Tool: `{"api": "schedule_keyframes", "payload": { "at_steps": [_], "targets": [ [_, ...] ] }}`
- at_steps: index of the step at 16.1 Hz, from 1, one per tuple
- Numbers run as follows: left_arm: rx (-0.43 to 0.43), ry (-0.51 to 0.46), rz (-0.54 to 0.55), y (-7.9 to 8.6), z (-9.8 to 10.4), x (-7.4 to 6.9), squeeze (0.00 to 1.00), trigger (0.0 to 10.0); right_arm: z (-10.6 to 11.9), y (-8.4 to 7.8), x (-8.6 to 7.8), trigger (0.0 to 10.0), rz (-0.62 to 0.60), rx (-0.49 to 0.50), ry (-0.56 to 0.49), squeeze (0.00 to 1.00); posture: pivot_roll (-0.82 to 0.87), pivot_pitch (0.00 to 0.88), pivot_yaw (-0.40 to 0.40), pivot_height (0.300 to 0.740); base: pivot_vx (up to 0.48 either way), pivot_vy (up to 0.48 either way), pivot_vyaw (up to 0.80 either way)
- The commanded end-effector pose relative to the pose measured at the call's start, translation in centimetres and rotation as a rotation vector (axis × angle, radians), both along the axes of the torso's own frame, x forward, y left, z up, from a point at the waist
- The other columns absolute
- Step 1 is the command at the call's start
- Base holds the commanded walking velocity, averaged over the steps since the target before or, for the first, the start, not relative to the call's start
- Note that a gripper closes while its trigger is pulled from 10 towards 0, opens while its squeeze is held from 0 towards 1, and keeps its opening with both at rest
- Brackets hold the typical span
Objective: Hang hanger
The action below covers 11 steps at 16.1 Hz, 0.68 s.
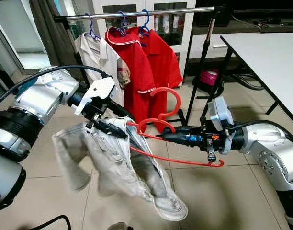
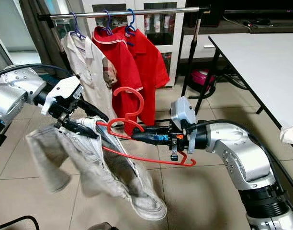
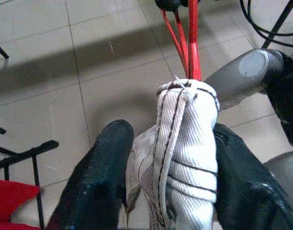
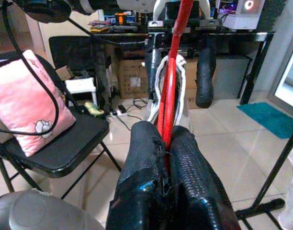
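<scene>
Clamped tight around the red hanger, the right gripper is holding it out level in front of the robot, its two black fingers pressed together on the plastic with no gap showing between them. That hanger is sitting mid-scene, above the tiled floor, with its hook curling upward and its lower bar running back to the right, under the right arm. On its left end a pale grey garment is hanging, drooping toward the floor in loose folds. The left gripper is pinching a bunched roll of this cloth at the hanger's left end, its fingers spread just enough to take the fabric between them. Farther off, a metal clothes rail is crossing the top of the scene; a white shirt and two red shirts are hanging from it on blue hangers. To the right, a white table is standing beside the rail's black stand. In the right wrist view, a black chair is carrying a pink cushion.
</scene>
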<state>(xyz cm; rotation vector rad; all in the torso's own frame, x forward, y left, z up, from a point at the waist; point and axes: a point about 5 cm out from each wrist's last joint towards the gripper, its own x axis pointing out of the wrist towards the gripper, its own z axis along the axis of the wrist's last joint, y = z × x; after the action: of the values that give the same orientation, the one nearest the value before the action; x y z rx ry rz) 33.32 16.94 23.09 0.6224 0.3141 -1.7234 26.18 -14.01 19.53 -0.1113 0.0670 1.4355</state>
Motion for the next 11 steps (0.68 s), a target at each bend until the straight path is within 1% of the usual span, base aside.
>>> {"api": "schedule_keyframes", "payload": {
  "at_steps": [1,6,9,10,11],
  "targets": [
    [-0.025,-0.01,0.0,-0.01,0.36,0.07,0.0,0.0,1.68,0.4,0.11,10.0,0.03,0.055,-0.087,0.0,-0.07,0.0,0.089,0.74,0.0,0.0,0.0],
    [0.004,0.019,0.007,0.33,-0.27,-0.15,0.0,0.0,1.73,0.41,0.22,10.0,0.029,0.057,-0.089,0.0,-0.08,0.0,0.087,0.74,0.0,0.0,0.0],
    [-0.005,0.012,0.019,0.38,-0.35,0.03,0.0,0.0,1.77,0.37,0.27,10.0,0.026,0.059,-0.089,0.0,-0.08,0.0,0.087,0.74,0.0,0.0,0.0],
    [-0.013,0.017,0.028,0.4,-0.4,0.11,0.0,0.0,1.8,0.35,0.3,10.0,0.022,0.065,-0.08,0.02,-0.08,0.0,0.087,0.74,0.0,0.0,0.0],
    [-0.022,0.024,0.034,0.42,-0.48,0.12,0.0,0.0,1.79,0.33,0.32,10.0,0.016,0.07,-0.07,0.49,-0.08,0.0,0.089,0.74,0.0,0.0,0.0]
  ]
}}
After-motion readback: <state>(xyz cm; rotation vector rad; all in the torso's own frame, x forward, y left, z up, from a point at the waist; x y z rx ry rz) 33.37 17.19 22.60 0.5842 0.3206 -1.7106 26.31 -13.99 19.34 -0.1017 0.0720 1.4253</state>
